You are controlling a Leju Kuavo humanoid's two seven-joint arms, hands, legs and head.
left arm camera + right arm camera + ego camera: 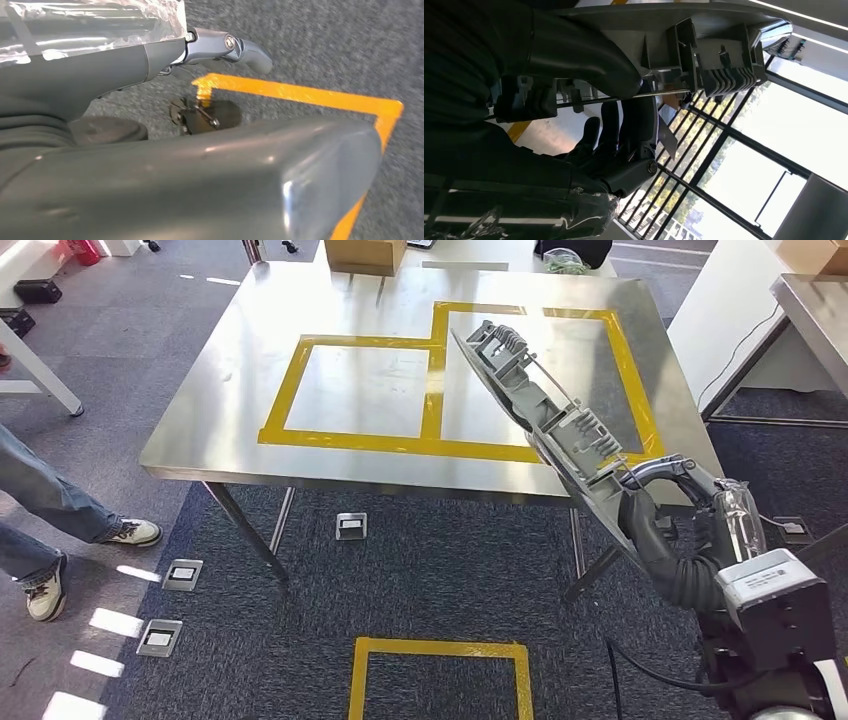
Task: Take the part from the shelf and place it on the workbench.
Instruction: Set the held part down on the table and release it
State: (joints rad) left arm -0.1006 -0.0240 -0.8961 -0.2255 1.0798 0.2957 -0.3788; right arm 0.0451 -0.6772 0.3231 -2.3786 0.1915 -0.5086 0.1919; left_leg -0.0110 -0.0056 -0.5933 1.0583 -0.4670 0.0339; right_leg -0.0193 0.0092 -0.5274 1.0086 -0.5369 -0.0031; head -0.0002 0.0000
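My right hand [655,502] grips the near end of a long grey plastic part [540,405] with ribs and clips. The part slants up and away over the right side of the steel workbench [230,390], its far end above the yellow taped outline [435,390]. Up close in the right wrist view, the part [704,50] has my thumb on one side and my dark fingers [621,130] curled against the other. My left hand [220,47] hangs over grey carpet with nothing in it, its fingers loosely extended.
A cardboard box [365,254] sits at the workbench's far edge. A person's legs and shoes [60,530] stand at the left. Yellow floor tape [440,650] marks a square on the carpet near me. Another table [815,305] stands at the right.
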